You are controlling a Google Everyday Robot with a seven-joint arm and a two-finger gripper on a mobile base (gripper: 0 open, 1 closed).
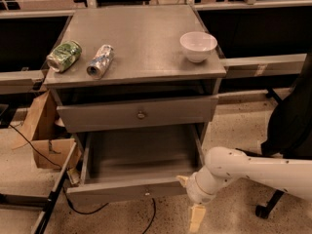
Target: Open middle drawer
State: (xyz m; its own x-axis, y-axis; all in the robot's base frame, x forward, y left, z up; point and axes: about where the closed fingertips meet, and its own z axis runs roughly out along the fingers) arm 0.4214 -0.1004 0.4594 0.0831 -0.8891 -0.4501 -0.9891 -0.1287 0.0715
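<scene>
the gripper (191,201) hangs just off the right front corner of the middle drawer (122,193), fingers apart, gripping nothing. the drawer stands pulled well out beneath a partly open drawer (141,114). the opening step looks finished; next calls for lifting the arm clear without nudging the front.

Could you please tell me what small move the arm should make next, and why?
Probably draw the tool back from the cabinet, toward the robot. The middle drawer stands pulled well out, its grey tray bare below the upper drawer front. The tool sits low beside the open drawer's front right corner, so the opening looks done and only clearing away seems left.
</scene>
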